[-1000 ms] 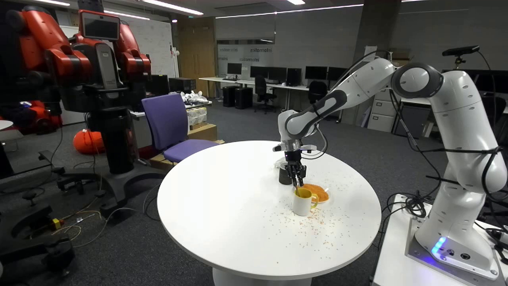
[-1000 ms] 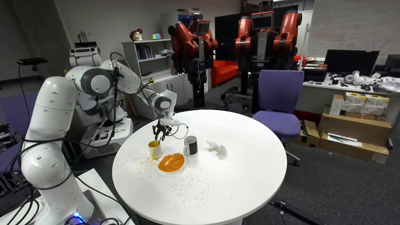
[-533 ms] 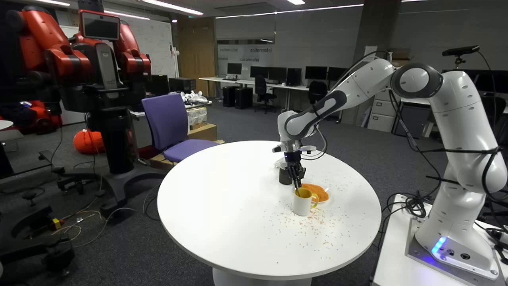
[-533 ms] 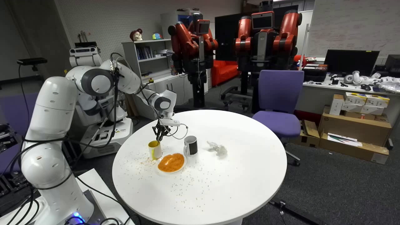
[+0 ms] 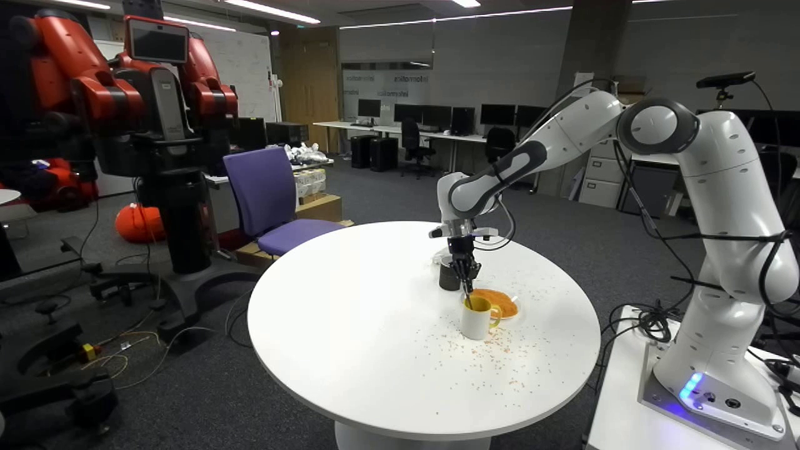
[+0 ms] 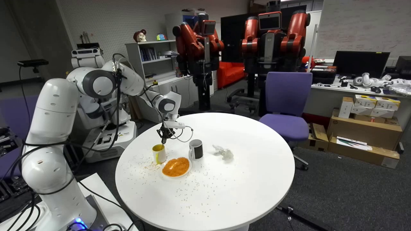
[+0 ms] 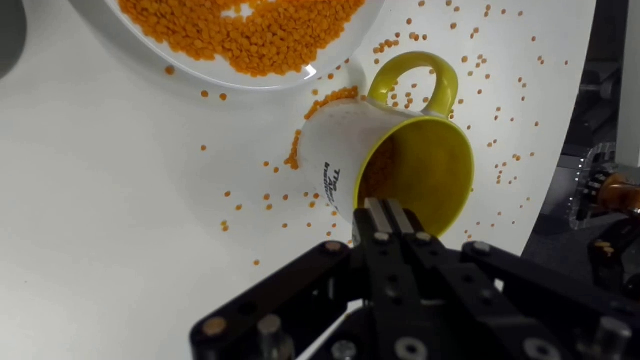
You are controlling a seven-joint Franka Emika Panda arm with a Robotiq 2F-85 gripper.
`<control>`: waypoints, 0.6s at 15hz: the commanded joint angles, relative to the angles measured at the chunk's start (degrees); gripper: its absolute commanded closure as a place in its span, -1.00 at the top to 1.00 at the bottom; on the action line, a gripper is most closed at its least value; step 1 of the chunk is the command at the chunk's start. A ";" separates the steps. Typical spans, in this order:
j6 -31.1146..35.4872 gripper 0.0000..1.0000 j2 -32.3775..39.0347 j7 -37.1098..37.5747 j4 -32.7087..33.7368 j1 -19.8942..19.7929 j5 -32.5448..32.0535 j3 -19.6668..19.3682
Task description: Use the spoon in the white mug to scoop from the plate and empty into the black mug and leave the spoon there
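Observation:
The white mug, yellow inside and on its handle, stands upright on the table with orange grains in it. A thin dark spoon leans in this mug, its upper end rising over the rim. Just above that rim, my gripper points down, its fingers pressed close around the spoon's handle; in the wrist view the fingers hide the spoon. The plate of orange grains lies beside the mug. Past the plate, the black mug, with a white handle, stands upright and is partly behind my gripper in an exterior view.
Loose orange grains are scattered around the mug and plate. A crumpled whitish wrap lies beyond the black mug. The round white table has a purple chair at its edge.
My gripper's fingers have come together from partly apart onto the spoon's handle. The arm has barely moved, and both mugs and the plate stay in place.

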 commanded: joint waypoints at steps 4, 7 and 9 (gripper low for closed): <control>0.69 -0.99 -7.67 0.86 -3.45 -0.23 1.77 0.95; 2.41 -0.99 -11.81 1.17 -5.46 0.16 2.14 1.05; 3.48 -0.99 -14.54 2.55 -6.73 0.89 1.42 0.76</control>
